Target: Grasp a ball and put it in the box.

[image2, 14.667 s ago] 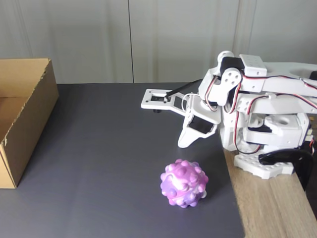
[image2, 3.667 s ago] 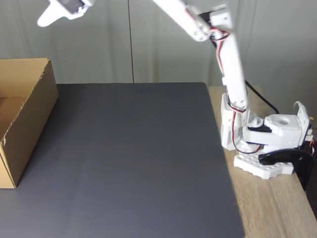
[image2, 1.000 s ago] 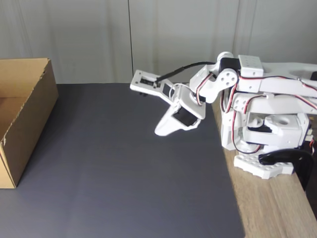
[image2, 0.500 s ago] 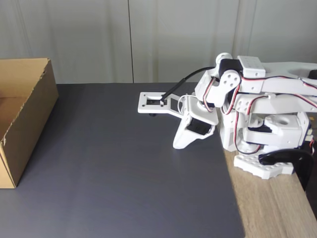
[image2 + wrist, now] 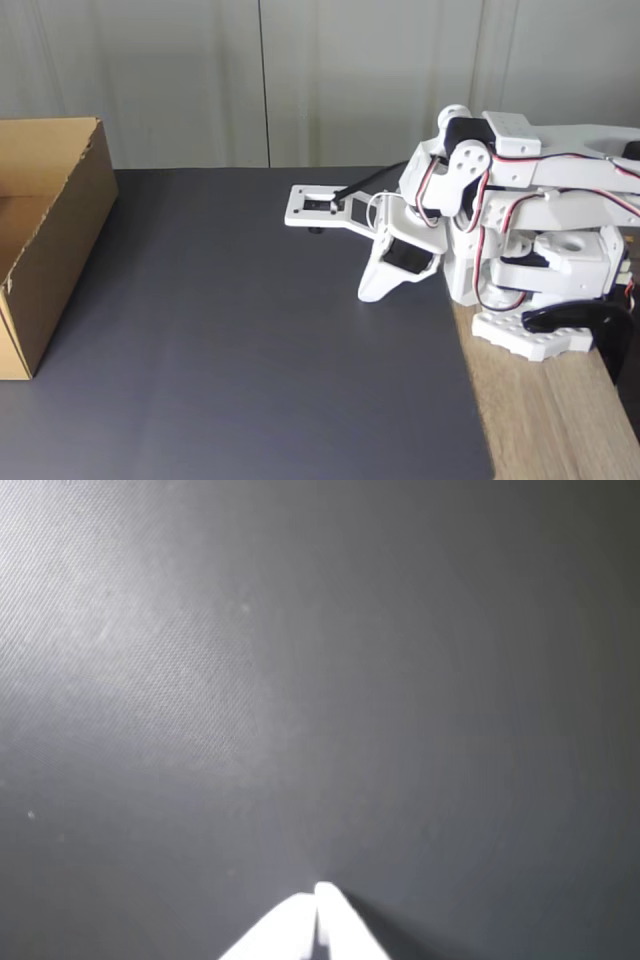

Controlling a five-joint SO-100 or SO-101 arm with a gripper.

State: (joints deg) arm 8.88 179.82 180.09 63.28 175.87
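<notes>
I count 1 box (image 5: pixel 45 235) in the fixed view, brown cardboard with its top open, at the left edge. There is 1 dark mat (image 5: pixel 250 330) spread over 1 wooden bench (image 5: pixel 560 420). I am 1 arm (image 5: pixel 520 215), white, with 1 gripper (image 5: pixel 366 294); in the wrist view that gripper (image 5: pixel 318 892) shows 2 white fingertips (image 5: pixel 338 908) pressed together above the mat (image 5: pixel 300 680).
</notes>
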